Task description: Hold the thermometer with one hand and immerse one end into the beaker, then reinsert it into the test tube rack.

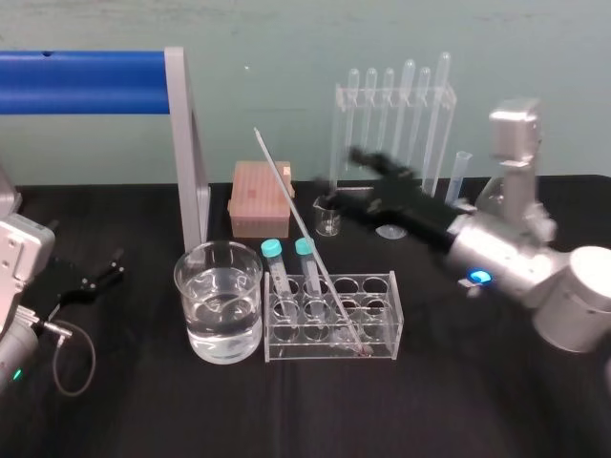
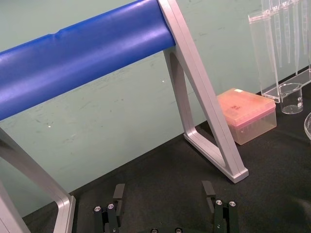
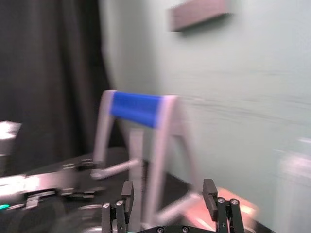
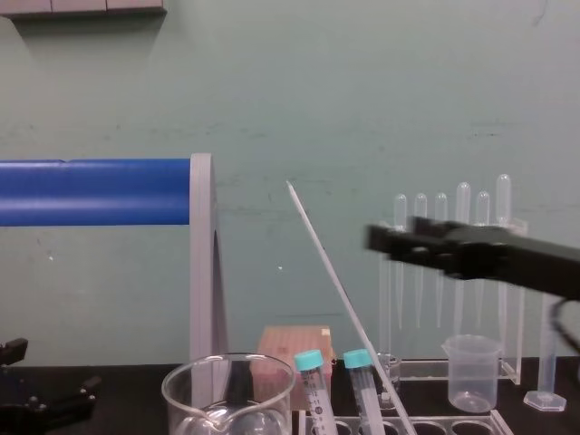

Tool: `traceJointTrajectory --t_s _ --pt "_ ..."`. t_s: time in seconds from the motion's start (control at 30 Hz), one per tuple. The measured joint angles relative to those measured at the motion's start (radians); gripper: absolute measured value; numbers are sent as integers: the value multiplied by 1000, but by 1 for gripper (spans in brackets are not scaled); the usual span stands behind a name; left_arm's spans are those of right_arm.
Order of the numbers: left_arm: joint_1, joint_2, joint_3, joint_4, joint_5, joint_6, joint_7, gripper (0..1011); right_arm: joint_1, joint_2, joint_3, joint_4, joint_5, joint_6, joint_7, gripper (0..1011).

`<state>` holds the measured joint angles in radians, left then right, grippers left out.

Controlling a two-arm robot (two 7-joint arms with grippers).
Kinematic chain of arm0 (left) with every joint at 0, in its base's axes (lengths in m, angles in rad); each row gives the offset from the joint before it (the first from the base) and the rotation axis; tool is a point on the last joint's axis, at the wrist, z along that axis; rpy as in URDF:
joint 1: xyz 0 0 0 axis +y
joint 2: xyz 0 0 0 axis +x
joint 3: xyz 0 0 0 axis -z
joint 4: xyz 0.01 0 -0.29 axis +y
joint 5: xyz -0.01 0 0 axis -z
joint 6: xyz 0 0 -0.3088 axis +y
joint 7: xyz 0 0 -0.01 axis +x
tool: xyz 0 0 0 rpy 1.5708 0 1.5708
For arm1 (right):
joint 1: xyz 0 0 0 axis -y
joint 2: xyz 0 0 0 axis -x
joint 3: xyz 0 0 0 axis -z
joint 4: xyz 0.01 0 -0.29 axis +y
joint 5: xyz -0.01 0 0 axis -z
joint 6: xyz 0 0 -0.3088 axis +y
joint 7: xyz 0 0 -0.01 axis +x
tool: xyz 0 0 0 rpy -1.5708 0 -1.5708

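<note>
The right gripper, fingers apart and empty, was withdrawing after putting the thermometer back; the left gripper, also spread, lay parked. Below and left of the right one stood the beaker, the test tube rack, and the thermometer leaning in it. Drawing the arm back to rest seemed next.

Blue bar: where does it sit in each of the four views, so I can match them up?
Head view: blue bar at upper left.
Left wrist view: large and slanted, beyond the left gripper.
Right wrist view: blurred, beyond the right gripper.
Chest view: at left, mid-height.
Shared landmark: the silver upright at its end.
</note>
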<state>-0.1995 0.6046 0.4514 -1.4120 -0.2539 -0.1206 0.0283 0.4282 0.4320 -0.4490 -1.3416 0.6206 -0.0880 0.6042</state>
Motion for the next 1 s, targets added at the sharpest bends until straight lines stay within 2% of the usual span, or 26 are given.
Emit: traceJointTrajectory --t_s 0.1,0.13,0.17,0.23,0.27,0.43,0.67,1.0 --pt "0 0 0 0 0 0 0 1008 -54 36 67 -44 -10 52 -140 968" --pt "0 0 0 0 0 0 0 1008 -54 36 67 -44 -10 52 -140 997" --pt "0 0 0 0 0 0 0 1008 -72 47 86 -49 -24 66 -186 1003" --pt "0 0 0 0 0 0 0 1008 -86 55 100 -48 -43 87 -237 1000" --pt "0 0 0 0 0 0 0 1008 -102 62 113 -41 -61 108 -283 1000" --pt "0 0 0 0 0 0 0 1008 -129 62 122 -1 -108 176 -373 1000" --pt "0 0 0 0 0 0 0 1008 -134 50 119 29 -140 215 -401 1000" --pt "0 0 0 0 0 0 0 1008 -134 52 118 26 -138 212 -401 1000"
